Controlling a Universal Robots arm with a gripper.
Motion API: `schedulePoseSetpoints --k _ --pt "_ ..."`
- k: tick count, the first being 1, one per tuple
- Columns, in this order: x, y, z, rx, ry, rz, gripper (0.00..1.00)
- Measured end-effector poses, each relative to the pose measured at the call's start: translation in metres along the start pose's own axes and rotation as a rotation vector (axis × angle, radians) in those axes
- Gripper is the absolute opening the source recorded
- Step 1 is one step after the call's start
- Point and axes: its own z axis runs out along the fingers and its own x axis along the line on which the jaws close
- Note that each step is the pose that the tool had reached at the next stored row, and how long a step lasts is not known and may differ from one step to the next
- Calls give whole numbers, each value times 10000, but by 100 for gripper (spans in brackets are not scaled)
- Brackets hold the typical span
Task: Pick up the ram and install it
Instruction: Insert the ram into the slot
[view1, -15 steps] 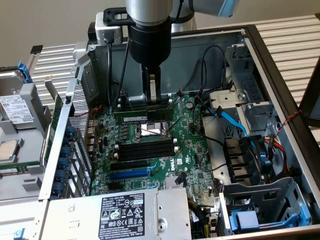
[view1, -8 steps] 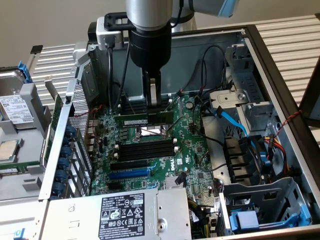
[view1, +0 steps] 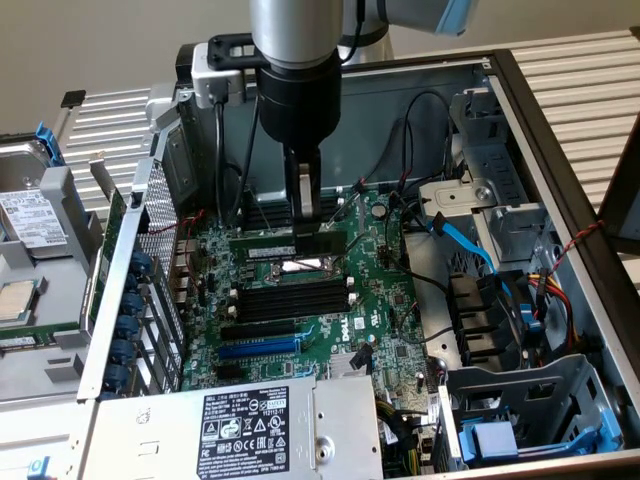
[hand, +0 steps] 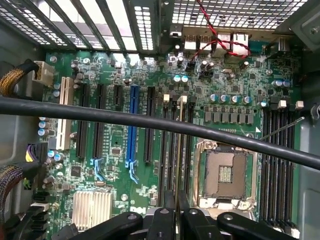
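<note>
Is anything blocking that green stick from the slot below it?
Nothing visible does. The gripper holds the ram edge-on above the black slots; a black cable crosses the wrist view, seemingly nearer the camera.

A plain beige wall (view1: 100, 40) is standing behind; a ribbed metal worktop (view1: 575, 80) is spreading out below, catching soft light.

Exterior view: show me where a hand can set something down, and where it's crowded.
Free: the ribbed tabletop beyond the case wall at the exterior view's right, and the flat power supply top beside its label. Crowded: the motherboard beneath the end effector, shut on the ram, and the drive cage side strung with the blue cable.
</note>
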Motion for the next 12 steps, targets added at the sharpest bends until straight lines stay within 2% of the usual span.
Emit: schedulePoseSetpoints --k 5,9,10,12 --pt "-1 65 63 101 1 -1 14" --pt "-1 70 100 245 9 -17 14" --pt "-1 70 111 267 10 -19 14" --pt "-1 68 134 274 20 -20 14"
